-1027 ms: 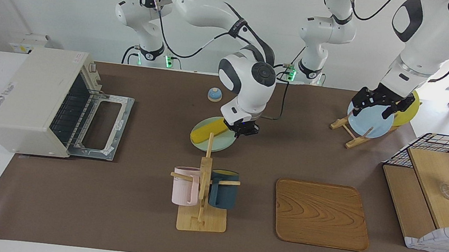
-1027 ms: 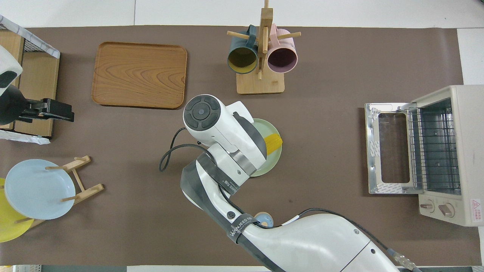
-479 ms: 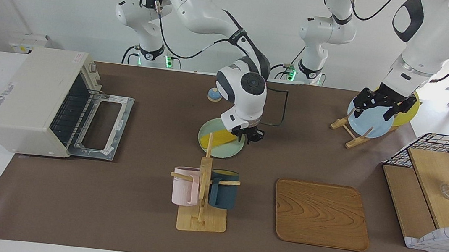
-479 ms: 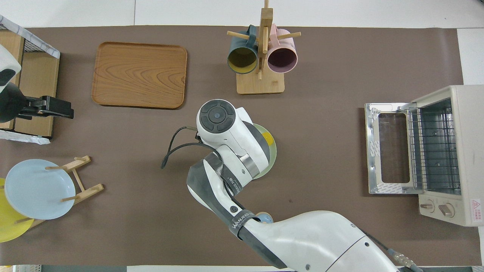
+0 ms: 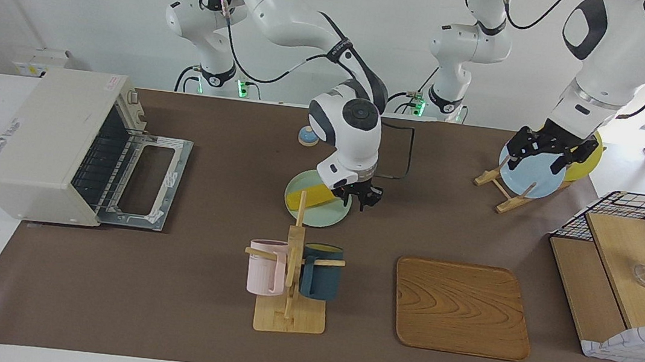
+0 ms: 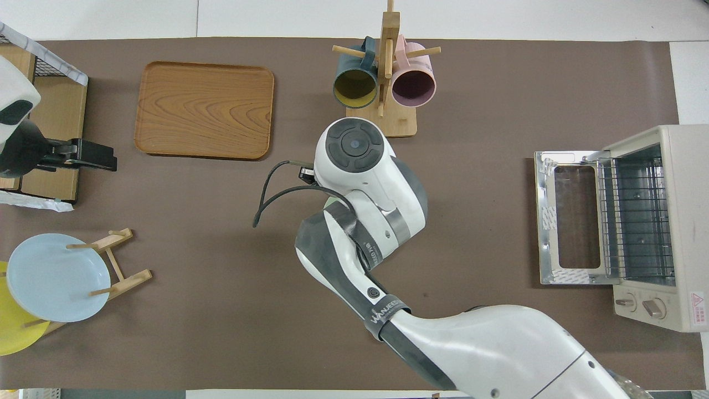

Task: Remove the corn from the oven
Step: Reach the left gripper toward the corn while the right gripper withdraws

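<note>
The yellow corn lies on a light green plate in the middle of the table, outside the oven. The off-white oven stands at the right arm's end with its door folded down and its wire rack bare. My right gripper hangs open just above the plate's edge toward the left arm's end, holding nothing. In the overhead view its own wrist hides it, the corn and the plate. My left gripper waits open high beside the wire-and-wood basket.
A mug rack with a pink and a dark blue mug stands farther from the robots than the plate. A wooden tray, a wire-and-wood basket, a plate rack with a blue plate and a small blue bell are also there.
The right gripper has opened and let go of the plate's edge; the corn still rests on the green plate. The plate shifted slightly toward the left arm's end. The left arm stayed put.
</note>
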### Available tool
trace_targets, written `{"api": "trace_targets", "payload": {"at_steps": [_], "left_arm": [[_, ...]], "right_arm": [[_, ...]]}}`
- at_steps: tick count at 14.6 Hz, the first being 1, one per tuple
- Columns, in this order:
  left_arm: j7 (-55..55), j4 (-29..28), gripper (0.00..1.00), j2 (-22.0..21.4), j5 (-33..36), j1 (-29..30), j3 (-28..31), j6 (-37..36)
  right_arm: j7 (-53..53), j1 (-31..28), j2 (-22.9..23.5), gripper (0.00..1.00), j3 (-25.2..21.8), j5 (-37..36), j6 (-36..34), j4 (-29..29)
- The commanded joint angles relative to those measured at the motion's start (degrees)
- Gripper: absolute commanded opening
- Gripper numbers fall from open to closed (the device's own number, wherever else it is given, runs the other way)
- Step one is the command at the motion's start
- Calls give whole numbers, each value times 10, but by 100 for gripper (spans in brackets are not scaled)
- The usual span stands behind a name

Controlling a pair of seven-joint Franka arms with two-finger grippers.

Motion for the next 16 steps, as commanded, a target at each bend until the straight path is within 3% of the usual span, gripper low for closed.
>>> {"api": "trace_targets", "payload": {"at_steps": [1,7,11,13,14,15,16], "left_arm": [[27,-23,100,-6,-40,-18,4,29],[26,-76,100,-7,-105,-90,4,84],[19,-94,100,2,-138,-111,4,124],[24,-97,100,27,-148,-141,4,160],[24,-96,100,40,-152,-164,4,177],[26,-96,100,55,-152,-184,4,196],[40,-96,100,69,-152,-198,5,207]], "right_arm": [[-61,-40,-55,43,4,7,-58,-14],[-163,-119,-141,49,3,-3,-207,-13],[-186,-143,-168,57,4,-11,-253,-14],[-218,-166,-176,62,1,-18,-283,-13],[-257,-192,-183,68,1,-25,-293,-13],[-296,-208,-190,92,-3,-30,-296,-13],[-324,-220,-201,100,-10,-32,-296,-14]]}}
